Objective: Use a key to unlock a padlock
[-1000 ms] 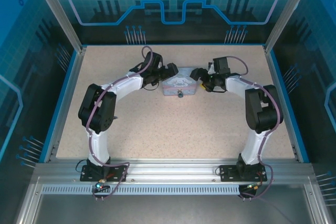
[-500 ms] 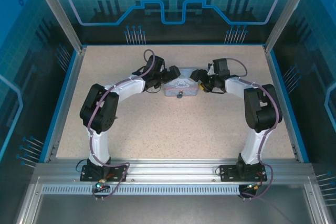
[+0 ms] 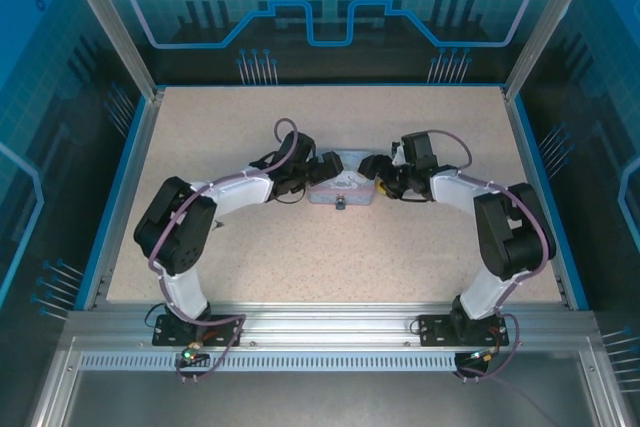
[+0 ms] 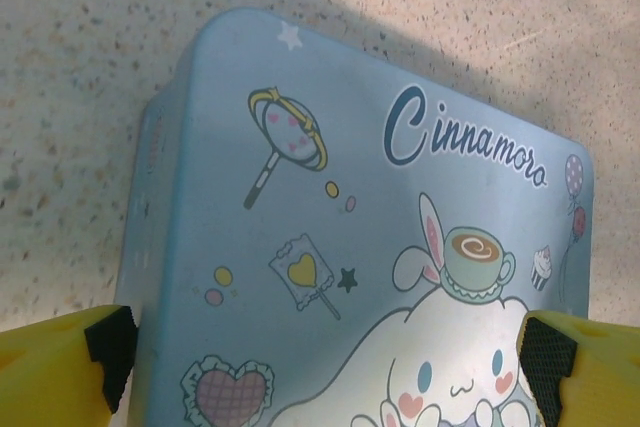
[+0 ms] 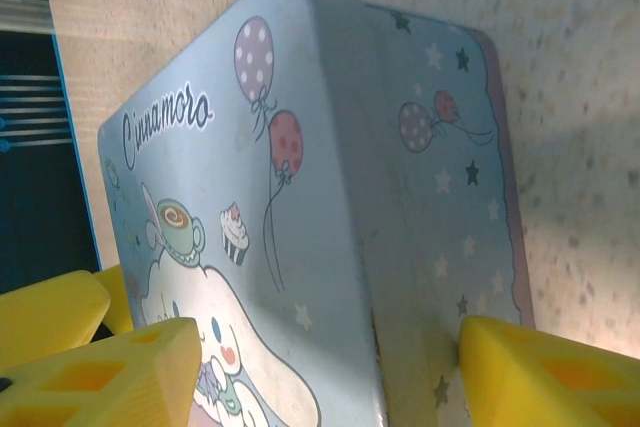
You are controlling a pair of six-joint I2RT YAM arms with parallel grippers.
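Observation:
The tiny dark padlock (image 3: 341,204) hangs at the near side of a pale blue cartoon tin (image 3: 340,185) in mid table. My left gripper (image 3: 322,169) reaches in from the left. It stands open, and its yellow fingers (image 4: 60,367) straddle the tin's left edge. From the right, my right gripper (image 3: 376,169) holds the tin's end. One of its fingers (image 5: 100,372) lies on the lid (image 5: 240,247), and the other presses the star-printed side wall (image 5: 450,207). The key is hidden.
The speckled table (image 3: 330,257) is edged by a blue rim (image 3: 118,187) and aluminium frame posts. Both arms arch inward from their bases at the near edge and meet at the tin.
Both grippers and the tin between them have shifted toward the near edge. Both elbows have dropped lower and swung outward.

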